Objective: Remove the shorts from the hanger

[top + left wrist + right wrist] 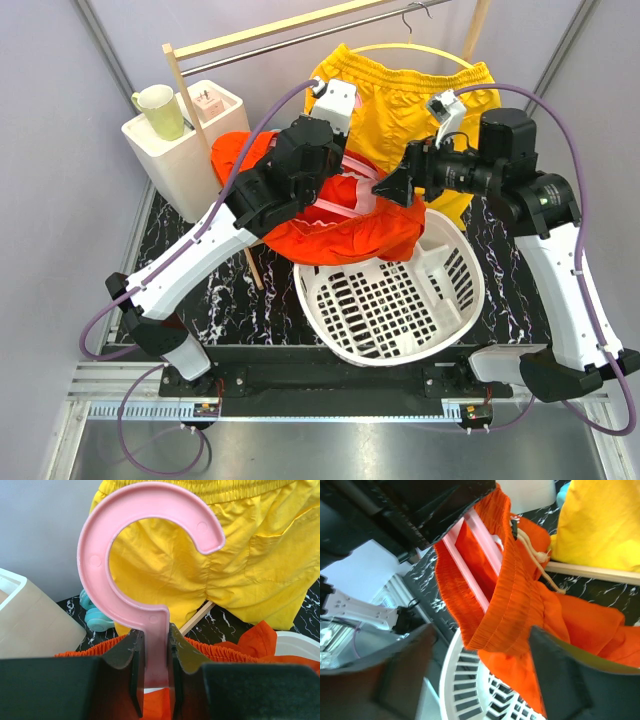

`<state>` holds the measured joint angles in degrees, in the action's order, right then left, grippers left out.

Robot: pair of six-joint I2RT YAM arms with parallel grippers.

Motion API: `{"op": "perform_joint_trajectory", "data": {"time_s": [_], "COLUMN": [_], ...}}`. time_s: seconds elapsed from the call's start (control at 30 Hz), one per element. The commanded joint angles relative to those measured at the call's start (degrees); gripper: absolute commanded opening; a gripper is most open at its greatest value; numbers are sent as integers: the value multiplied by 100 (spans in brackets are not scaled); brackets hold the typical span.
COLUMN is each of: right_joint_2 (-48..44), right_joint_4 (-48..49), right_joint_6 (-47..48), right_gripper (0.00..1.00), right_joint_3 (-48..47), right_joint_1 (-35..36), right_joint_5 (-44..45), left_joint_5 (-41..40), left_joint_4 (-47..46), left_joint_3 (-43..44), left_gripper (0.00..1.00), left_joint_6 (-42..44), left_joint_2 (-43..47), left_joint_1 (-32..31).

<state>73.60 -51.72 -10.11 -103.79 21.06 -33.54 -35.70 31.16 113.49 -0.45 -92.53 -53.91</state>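
i'm clamping the pink hanger (92,565) in the left jaws; right jaws are hanging released by the orange shorts (580,625), soft and limp, so i'm eyeing the waistband (510,595).

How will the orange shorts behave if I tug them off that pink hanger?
Probably floppy: the orange shorts sag in folds over the basket. Their gathered waistband may stretch and cling to the pink hanger. Likely light.
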Motion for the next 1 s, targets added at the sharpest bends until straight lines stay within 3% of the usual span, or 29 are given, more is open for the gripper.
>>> {"op": "perform_joint_trajectory", "data": {"time_s": [0.0,0.17,0.33,0.57,0.63,0.7,0.87,0.9,0.97], "right_joint_2": [110,216,277,497,524,480,532,524,480], "right_joint_4": [417,444,356,233,180,259,189,180,224], "right_joint_6": [220,430,589,686,738,791,940,958,985], "right_gripper": [88,78,49,36,36,47,47,57,64], "right_joint_3": [139,140,148,69,34,87,60,69,95], "right_joint_1": [310,635,908,1234,1286,1339,1515,1541,1647], "right_joint_5": [654,1648,2603,3625,3749,3880,4232,4407,4584], "left_joint_5": [-393,-429,-508,-464,-490,-516,-455,-446,-455], "left_joint_4": [-532,-514,-505,-462,-453,-453,-444,-444,-435], "left_joint_3": [480,542,647,666,648,595,569,569,569], "left_gripper": [0,0,0,0,0,0,0,0,0], "left_joint_6": [62,-86,-105,-105,-87,-78,-113,-113,-105], "left_joint_2": [7,-81,-160,-134,-90,-63,-28,-19,-11], "left_joint_1": [-41,-93,-190,-234,-234,-234,-234,-234,-234]}}
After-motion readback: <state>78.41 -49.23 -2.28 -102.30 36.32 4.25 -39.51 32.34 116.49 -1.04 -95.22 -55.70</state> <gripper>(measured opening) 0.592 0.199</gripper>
